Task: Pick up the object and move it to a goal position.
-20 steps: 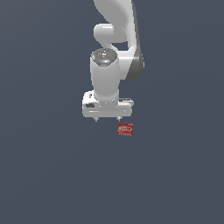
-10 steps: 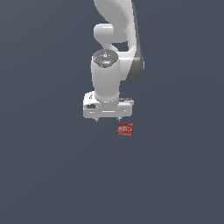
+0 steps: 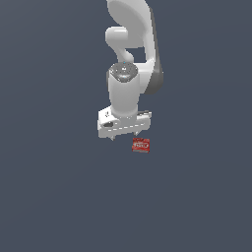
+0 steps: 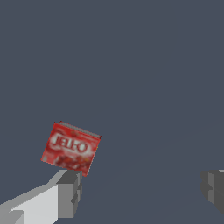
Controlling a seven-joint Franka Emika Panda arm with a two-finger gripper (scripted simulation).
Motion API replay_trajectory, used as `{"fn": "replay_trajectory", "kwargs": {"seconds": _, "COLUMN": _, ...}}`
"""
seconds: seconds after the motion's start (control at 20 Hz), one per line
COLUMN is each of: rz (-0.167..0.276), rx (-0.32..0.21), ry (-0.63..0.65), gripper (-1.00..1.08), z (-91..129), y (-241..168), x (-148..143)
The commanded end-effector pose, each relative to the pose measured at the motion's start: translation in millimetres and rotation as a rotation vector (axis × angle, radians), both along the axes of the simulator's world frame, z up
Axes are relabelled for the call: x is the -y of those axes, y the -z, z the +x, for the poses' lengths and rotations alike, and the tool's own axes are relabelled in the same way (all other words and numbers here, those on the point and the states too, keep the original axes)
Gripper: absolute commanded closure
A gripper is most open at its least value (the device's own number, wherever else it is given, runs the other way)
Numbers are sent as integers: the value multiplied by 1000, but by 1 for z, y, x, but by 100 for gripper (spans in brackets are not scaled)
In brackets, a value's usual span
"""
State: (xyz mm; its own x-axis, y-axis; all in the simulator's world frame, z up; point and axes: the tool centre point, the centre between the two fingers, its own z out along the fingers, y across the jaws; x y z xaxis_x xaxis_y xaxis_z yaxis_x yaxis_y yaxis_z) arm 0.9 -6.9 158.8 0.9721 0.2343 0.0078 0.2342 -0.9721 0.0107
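The object is a small red box (image 3: 141, 144) with white JELL-O lettering. It lies on the dark grey floor, just below the white hand's corner on the exterior view's right. My gripper (image 3: 124, 136) hangs from the white arm and points down over the floor. In the wrist view the box (image 4: 71, 148) lies tilted beside the tip of one grey finger (image 4: 66, 195), outside the gap. The other finger (image 4: 214, 189) is far across. The gripper (image 4: 140, 192) is open and holds nothing.
A flat dark grey floor (image 3: 54, 197) surrounds the arm on all sides. The white arm (image 3: 133, 44) comes down from the top of the exterior view. No other objects show.
The hand has shifted slightly toward the exterior view's right, closer over the red box. The box has not moved.
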Motion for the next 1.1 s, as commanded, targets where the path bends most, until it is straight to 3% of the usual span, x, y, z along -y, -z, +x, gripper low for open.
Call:
{"fn": "replay_trajectory", "kwargs": {"seconds": 0.0, "rz": -3, "rx": -2, "ry": -69, "gripper": -92, "z": -2, "y": 6, "x": -4}}
{"fn": "replay_trajectory", "kwargs": {"seconds": 1.05, "rz": -12, "rx": -19, "ry": -769, "gripper": -92, "z": -22, "y": 63, "x": -51}}
